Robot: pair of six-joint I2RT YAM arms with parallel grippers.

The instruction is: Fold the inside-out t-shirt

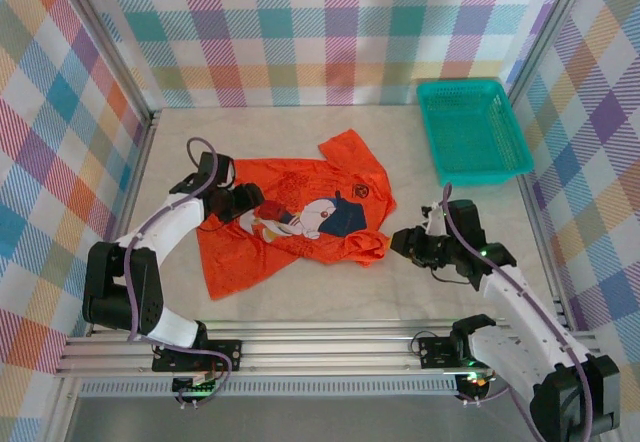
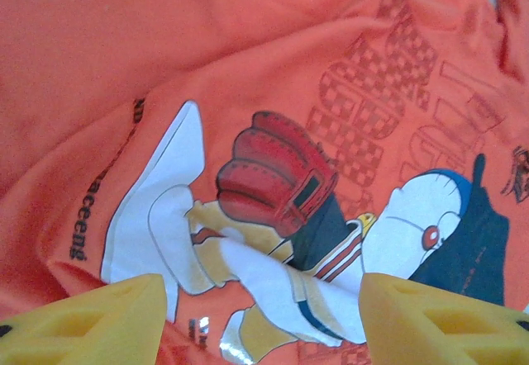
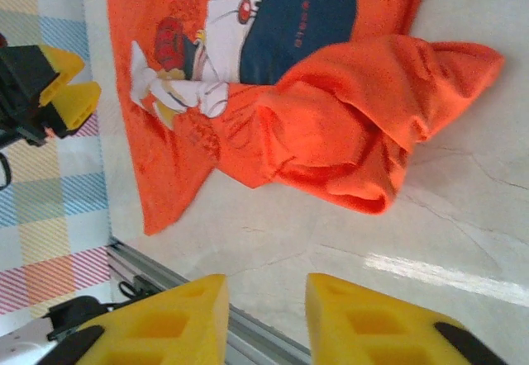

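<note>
While the t-shirt [image 1: 340, 167] lies rumpled mid-frame, the left gripper [image 1: 250, 205] hovers over its print [image 1: 318, 217], jaws wide and empty. The right gripper [image 1: 398, 240], beside the bunched edge right of centre, gapes slightly, empty. Flattening looks underway; next, pinch and spread that bunch.

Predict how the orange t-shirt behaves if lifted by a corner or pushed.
Probably floppy: the t-shirt lies wrinkled, one edge bunched into folds. Likely light thin cloth, so a lifted corner would drape. Pushed on the table, it would probably crumple, not slide.
</note>
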